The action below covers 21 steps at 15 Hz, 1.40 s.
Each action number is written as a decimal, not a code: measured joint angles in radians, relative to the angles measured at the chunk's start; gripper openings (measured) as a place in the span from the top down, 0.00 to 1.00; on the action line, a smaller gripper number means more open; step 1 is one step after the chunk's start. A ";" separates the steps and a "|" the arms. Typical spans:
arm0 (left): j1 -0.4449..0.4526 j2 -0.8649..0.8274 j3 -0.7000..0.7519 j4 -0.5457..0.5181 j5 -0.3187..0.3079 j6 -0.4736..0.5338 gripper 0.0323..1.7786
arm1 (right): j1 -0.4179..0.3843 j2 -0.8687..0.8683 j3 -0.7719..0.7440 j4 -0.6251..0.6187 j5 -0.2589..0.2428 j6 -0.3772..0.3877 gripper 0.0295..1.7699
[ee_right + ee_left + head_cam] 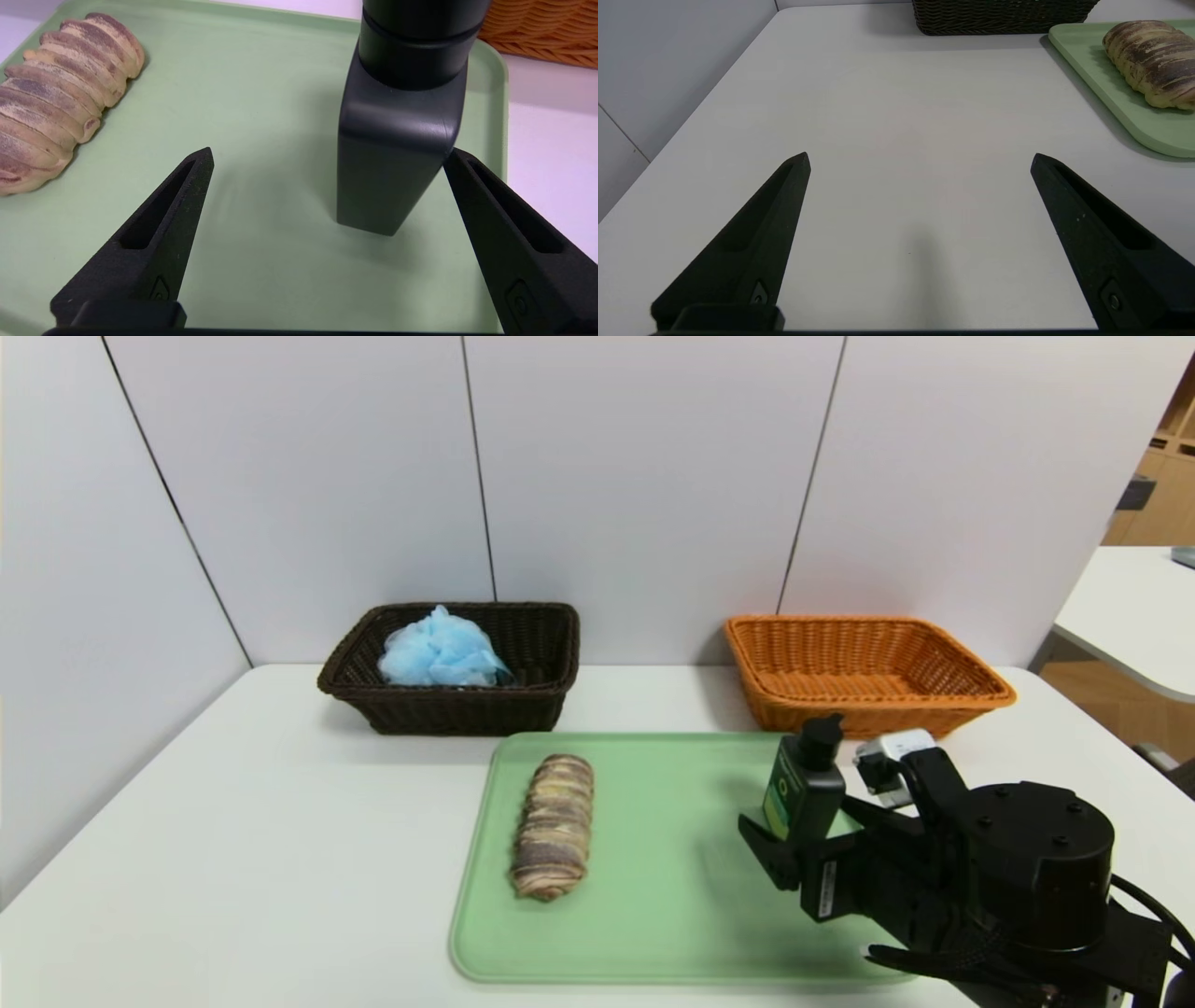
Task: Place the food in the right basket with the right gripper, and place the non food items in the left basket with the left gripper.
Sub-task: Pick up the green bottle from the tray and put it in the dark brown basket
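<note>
White counter (280, 859) carries a green tray (672, 896); right end effector (327, 158), fingers spread, flanks the upright pump bottle (397, 154) without gripping; left end effector (920, 161) hangs released.

Lab-style test station in an office-like room

White partition panels (644, 476) enclose a white tabletop (233, 859); at 3 o'clock, a second white table (1130, 611) and wooden shelving (1162, 476).
</note>
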<state>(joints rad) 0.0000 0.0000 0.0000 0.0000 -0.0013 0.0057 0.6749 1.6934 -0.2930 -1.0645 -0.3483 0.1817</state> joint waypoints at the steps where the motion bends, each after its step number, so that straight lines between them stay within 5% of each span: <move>1: 0.000 0.000 0.000 0.000 -0.001 0.000 0.05 | 0.000 0.013 0.000 -0.016 0.000 -0.001 0.04; 21: 0.000 0.000 0.000 0.000 0.000 0.000 0.05 | -0.028 0.147 -0.136 -0.043 -0.026 -0.008 0.04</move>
<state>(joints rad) 0.0000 0.0000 0.0000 0.0000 -0.0017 0.0062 0.6466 1.8406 -0.4289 -1.1074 -0.3738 0.1736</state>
